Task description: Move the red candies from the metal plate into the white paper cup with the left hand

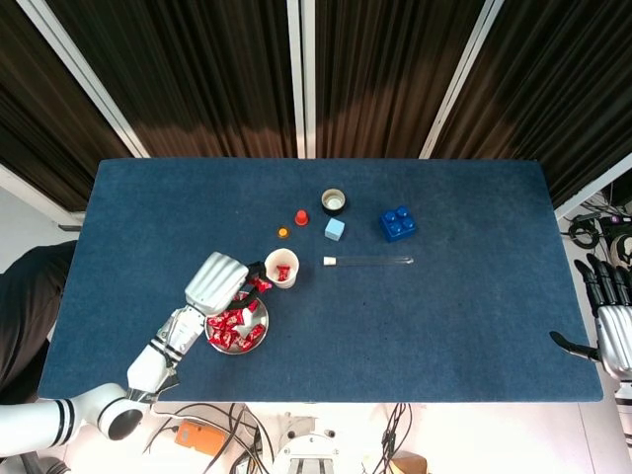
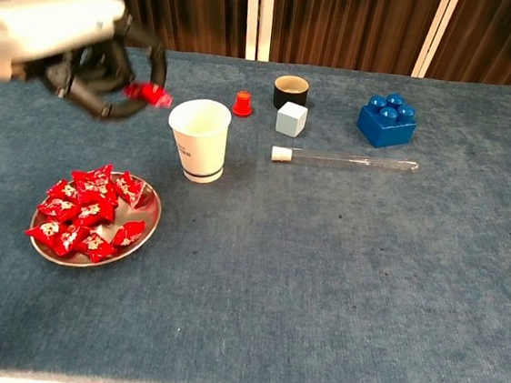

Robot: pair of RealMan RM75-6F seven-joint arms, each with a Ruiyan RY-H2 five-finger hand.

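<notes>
My left hand [image 2: 75, 40] hangs above the table, left of the white paper cup [image 2: 199, 138], and pinches one red candy [image 2: 149, 94] between its fingertips. In the head view the left hand [image 1: 217, 281] holds that candy [image 1: 260, 285] just beside the cup [image 1: 281, 261]; red candy shows inside the cup. The metal plate [image 2: 141, 237] sits near the front left with several red candies [image 2: 84, 215] heaped on it. My right hand [image 1: 610, 321] stays off the table's right edge, fingers apart, holding nothing.
Behind the cup stand a small red cap [image 2: 242, 103], a black-rimmed pot [image 2: 291, 91] and a pale blue cube [image 2: 291, 118]. A glass tube [image 2: 346, 159] lies to the right of the cup, a blue brick [image 2: 386, 120] beyond it. A small orange piece [image 1: 282, 233] lies nearby.
</notes>
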